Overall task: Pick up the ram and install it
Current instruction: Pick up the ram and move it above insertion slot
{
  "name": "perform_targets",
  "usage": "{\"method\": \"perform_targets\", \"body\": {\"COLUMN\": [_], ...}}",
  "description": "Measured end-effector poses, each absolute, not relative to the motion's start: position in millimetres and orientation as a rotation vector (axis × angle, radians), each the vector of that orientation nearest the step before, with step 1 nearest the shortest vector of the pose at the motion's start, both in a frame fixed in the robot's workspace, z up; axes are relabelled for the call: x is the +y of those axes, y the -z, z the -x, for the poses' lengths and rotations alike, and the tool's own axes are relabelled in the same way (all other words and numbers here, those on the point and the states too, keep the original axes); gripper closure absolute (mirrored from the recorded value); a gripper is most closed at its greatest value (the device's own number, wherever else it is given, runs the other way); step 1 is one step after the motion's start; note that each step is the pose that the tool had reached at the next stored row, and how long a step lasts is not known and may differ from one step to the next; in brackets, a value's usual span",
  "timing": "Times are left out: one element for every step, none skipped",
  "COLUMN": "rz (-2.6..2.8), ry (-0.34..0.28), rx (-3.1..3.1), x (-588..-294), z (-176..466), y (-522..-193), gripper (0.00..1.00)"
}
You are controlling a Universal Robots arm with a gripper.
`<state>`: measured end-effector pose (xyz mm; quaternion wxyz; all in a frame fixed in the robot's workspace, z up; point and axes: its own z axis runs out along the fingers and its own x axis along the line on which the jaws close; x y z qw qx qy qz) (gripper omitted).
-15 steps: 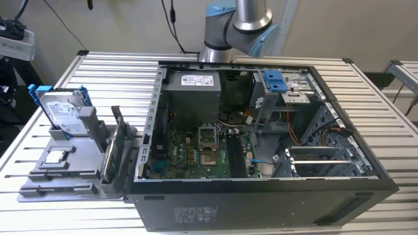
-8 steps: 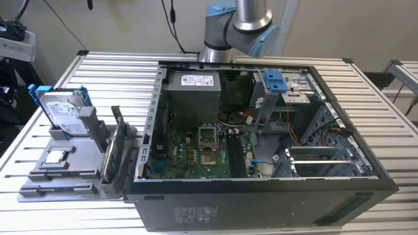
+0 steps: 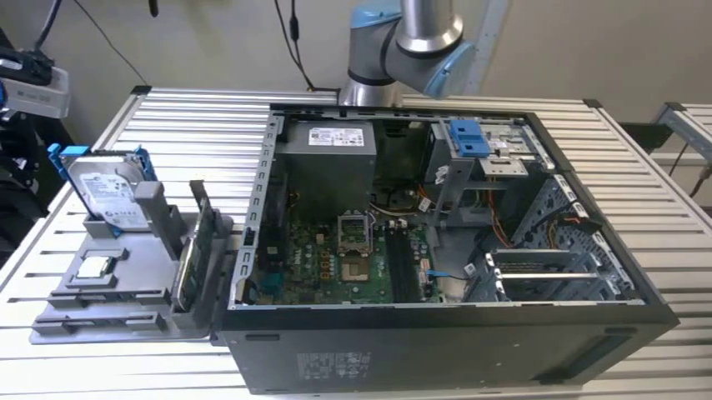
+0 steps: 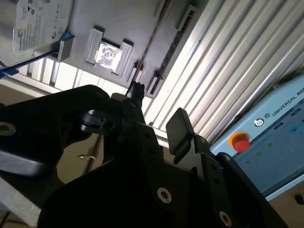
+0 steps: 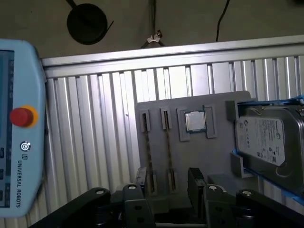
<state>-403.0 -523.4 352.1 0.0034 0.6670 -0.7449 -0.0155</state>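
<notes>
In the first wrist view I'm looking down past the gripper [image 5: 168,183] onto the grey holder [image 5: 218,102]. Its fingers stand apart with nothing between them. The ram [image 5: 167,147] stands on edge in a slot of the holder, just beside the processor chip [image 5: 194,121]. A second stick [image 5: 148,147] sits in the neighbouring slot, close and parallel. The gap between the fingers lines up with the ram's near end, and the gripper looks to be well above it.

In the second wrist view the spread fingers [image 4: 179,127] hang over the slatted table [image 4: 223,61], with the holder's slots further off. So I judge this to be the approach to the pick, not the grasp.

In the exterior view the arm [image 3: 406,37] rises behind the open computer case [image 3: 445,350], and the holder sits to the exterior view's left of it. The slots there are too small for me to tell the stick.

To do this well I'd centre the jaws on the ram's mid-length, keep them square across its thin faces and come down plumb — a skewed finger could catch the second stick or the slot's end clips.
</notes>
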Motion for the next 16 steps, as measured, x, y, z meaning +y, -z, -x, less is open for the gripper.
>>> {"method": "perform_targets", "body": {"rz": [-2.092, -2.094, -2.095, -2.095, -2.096, -2.097, -2.097, -2.098, -2.098, -2.099, -2.1, -2.101, -2.102, -2.102, -2.103, -2.103], "ry": [0.046, 0.043, 0.041, 0.039, 0.038, 0.037, 0.035, 0.034, 0.034, 0.033, 0.032, 0.03, 0.029, 0.028, 0.028, 0.028], "rx": [-2.336, -2.338, -2.339, -2.34, -2.34, -2.341, -2.342, -2.342, -2.342, -2.342, -2.342, -2.343, -2.343, -2.344, -2.344, -2.344], "x": [-523.4, -523.4, -523.4, -523.4, -523.4, -523.4, -523.4, -523.4, -523.4, -523.4, -523.4, -523.4, -523.4, -523.4, -523.4, -523.4], "z": [403.0, 403.0, 403.0, 403.0, 403.0, 403.0, 403.0, 403.0, 403.0, 403.0, 403.0, 403.0, 403.0, 403.0, 403.0, 403.0], "y": [-350.4, -348.5, -346.8, -345.0, -343.1, -341.3, -339.5, -337.7, -335.9, -334.0, -332.2, -330.4, -328.6, -326.9, -325.5, -324.7], "gripper": [0.52, 0.52, 0.52, 0.52, 0.52, 0.52, 0.52, 0.52, 0.52, 0.52, 0.52, 0.52, 0.52, 0.52, 0.52, 0.52]}}
